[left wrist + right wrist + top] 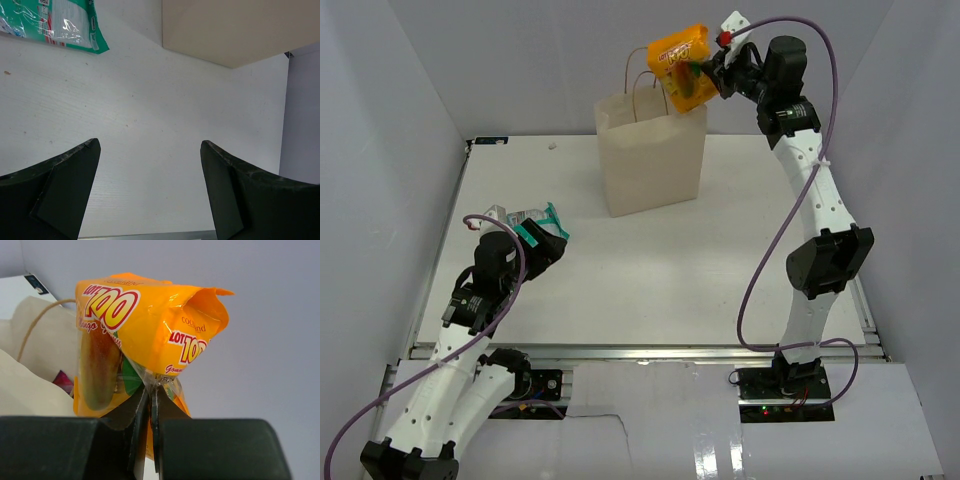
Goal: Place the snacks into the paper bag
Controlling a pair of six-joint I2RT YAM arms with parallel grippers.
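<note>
Orange-yellow pack (682, 68) pinched over the right rear corner of the paper bag (650, 160)

Closed tight on a fold of the pack's wrapper, the right gripper (705, 72) holds it clear of the table (650, 280), its long axis tilted nearly upright, and the bag's open mouth lies below and to the left of the fingers, so this arm is by far the nearer to the bag. The left gripper (150, 150) hovers well above the table with its jaws spread wide and nothing between them, just beside the teal-and-white pouch (55, 25). Most of the bag's inside is hidden; the wrist view shows only a red-pink scrap (62, 381) within, too small to name, and no other snacks are in sight.
</note>
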